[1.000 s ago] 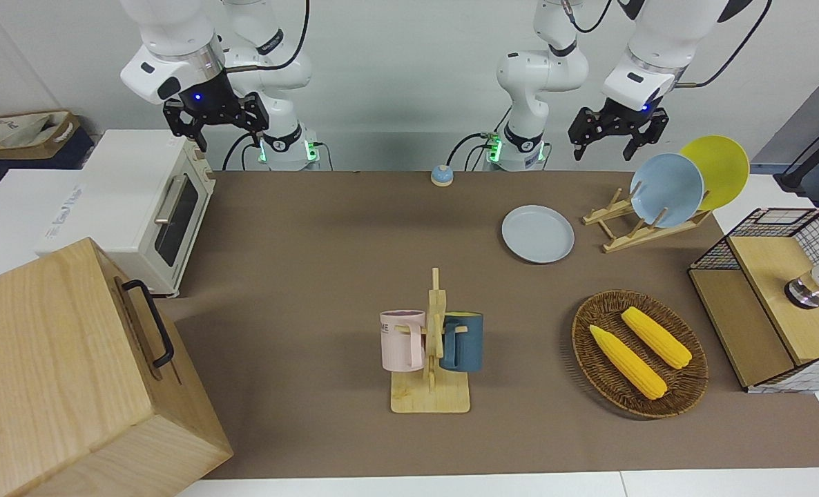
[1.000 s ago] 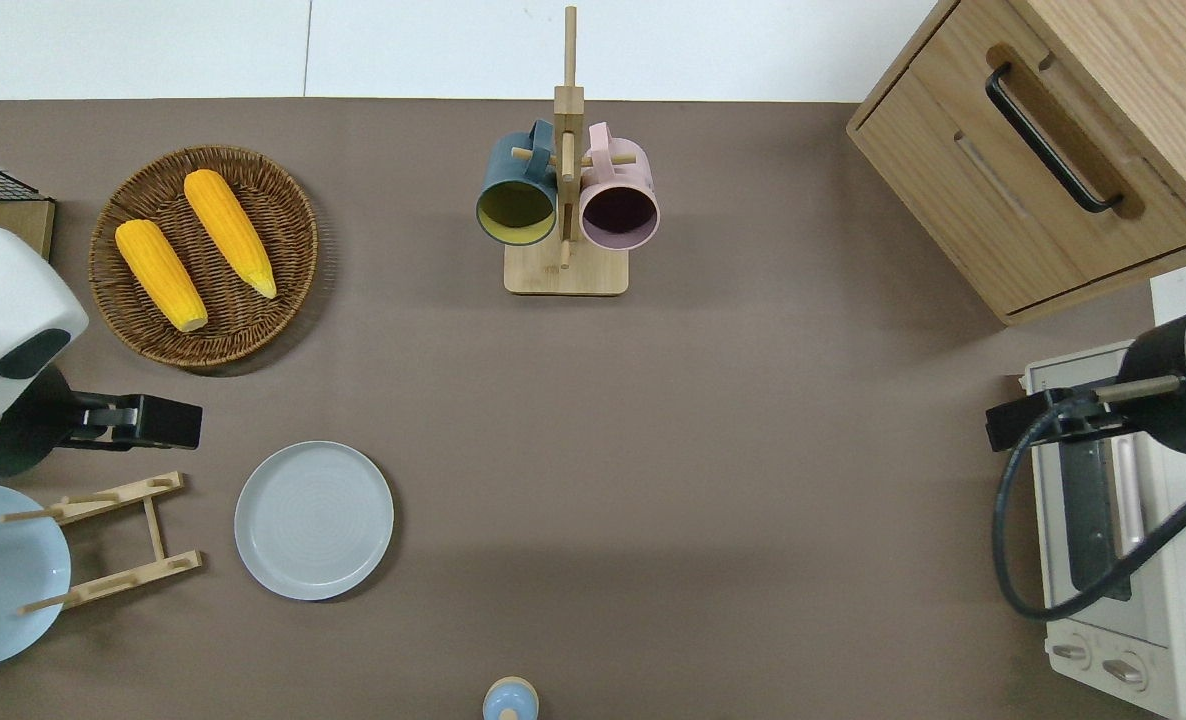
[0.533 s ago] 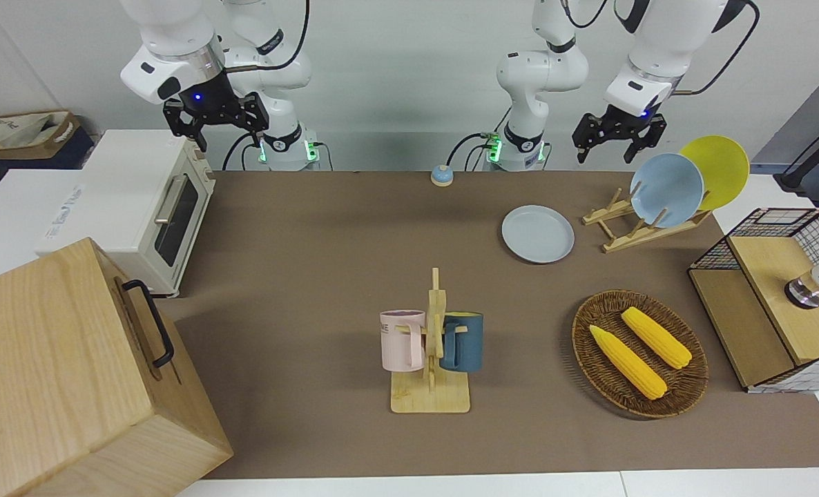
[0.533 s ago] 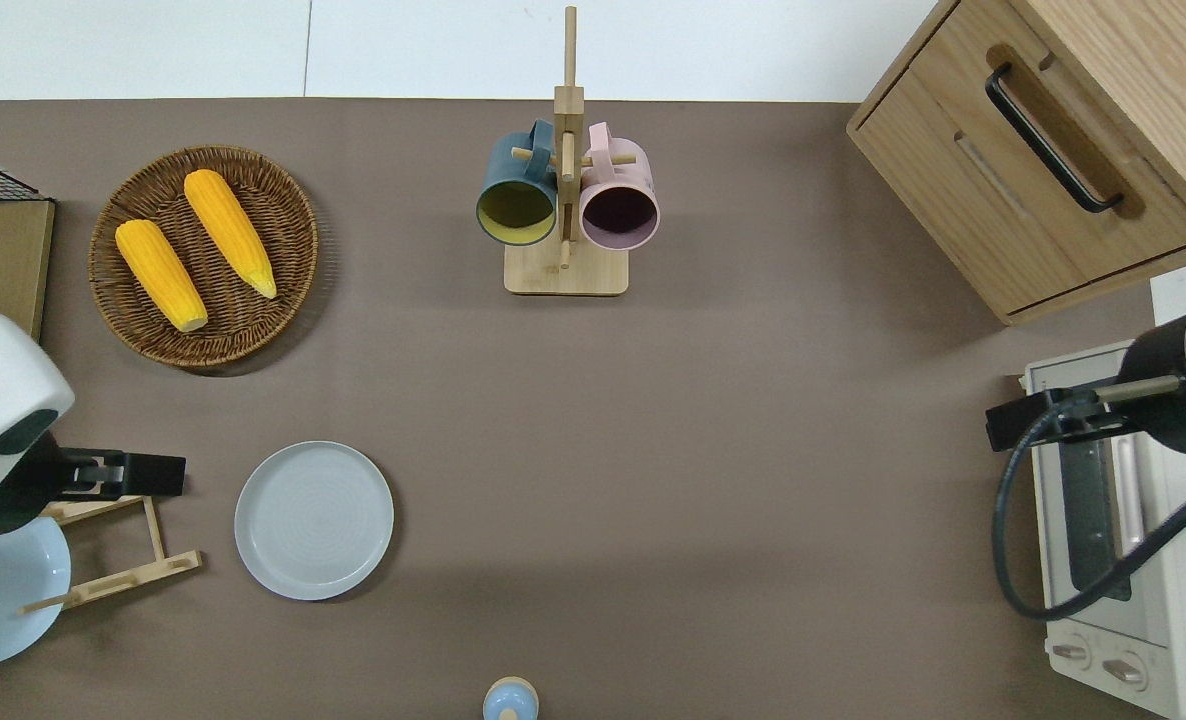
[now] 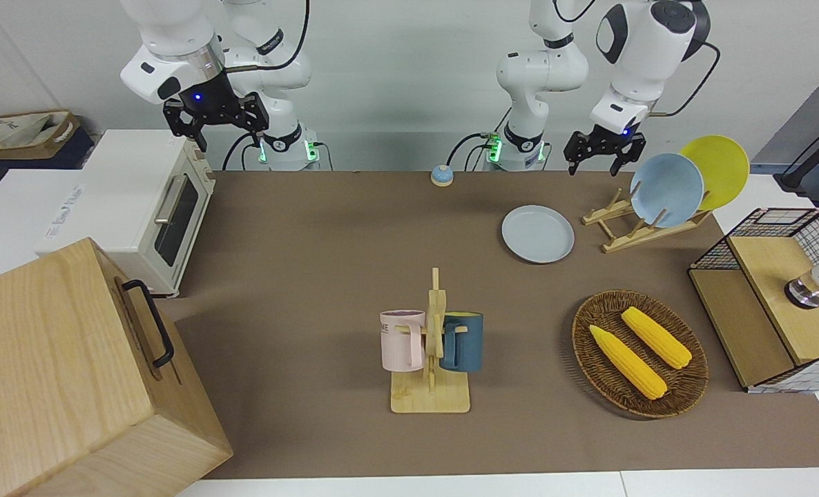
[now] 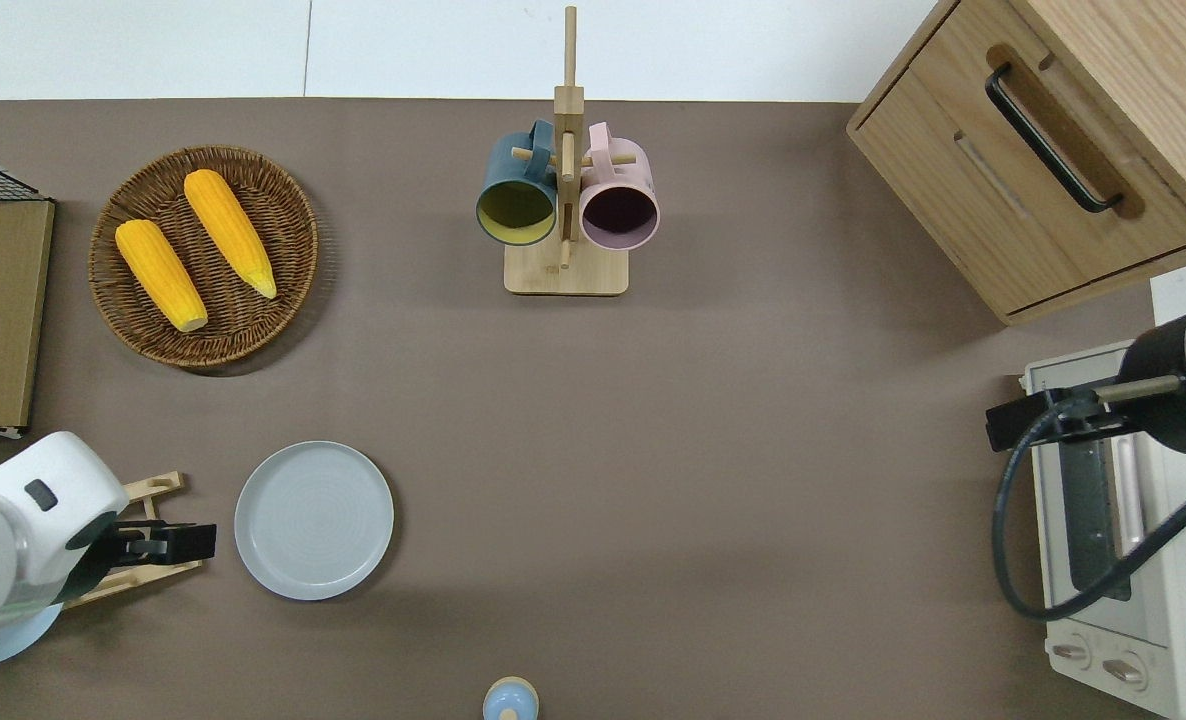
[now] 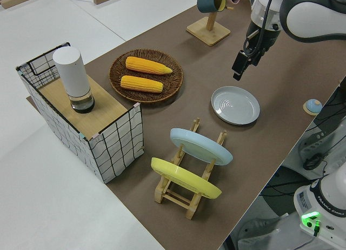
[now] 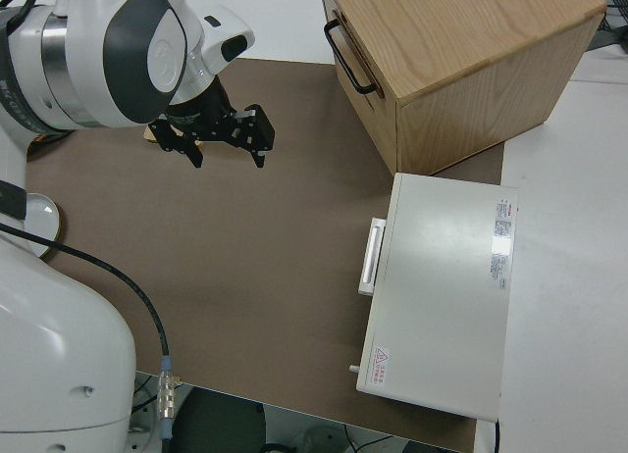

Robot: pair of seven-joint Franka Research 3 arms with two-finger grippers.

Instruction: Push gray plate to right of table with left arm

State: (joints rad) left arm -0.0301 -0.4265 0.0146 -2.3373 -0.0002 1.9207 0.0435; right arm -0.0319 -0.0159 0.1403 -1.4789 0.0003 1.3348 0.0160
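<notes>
The gray plate (image 5: pixel 538 234) lies flat on the brown table (image 5: pixel 313 241) toward the left arm's end; it also shows in the overhead view (image 6: pixel 314 520) and the left side view (image 7: pixel 235 105). My left gripper (image 5: pixel 594 160) is open and empty, up in the air. In the overhead view (image 6: pixel 193 542) it is over the end of the wooden plate rack (image 6: pixel 143 500), just beside the gray plate's rim and apart from it. It also shows in the left side view (image 7: pixel 238 74). My right gripper (image 5: pixel 216 131) is open, and that arm is parked.
The plate rack (image 5: pixel 648 224) holds a light-blue plate (image 5: pixel 666 189) and a yellow plate (image 5: pixel 720 166). A wicker basket (image 5: pixel 686 400) holds two corn cobs. A mug rack (image 5: pixel 430 397), a small bell (image 5: pixel 441 175), a toaster oven (image 5: pixel 140 200), a wooden cabinet (image 5: pixel 57 373) and a wire crate (image 5: pixel 775 297) also stand here.
The left gripper has swung from the space between basket and rack to over the rack, level with the gray plate. The plate and the right arm have not moved.
</notes>
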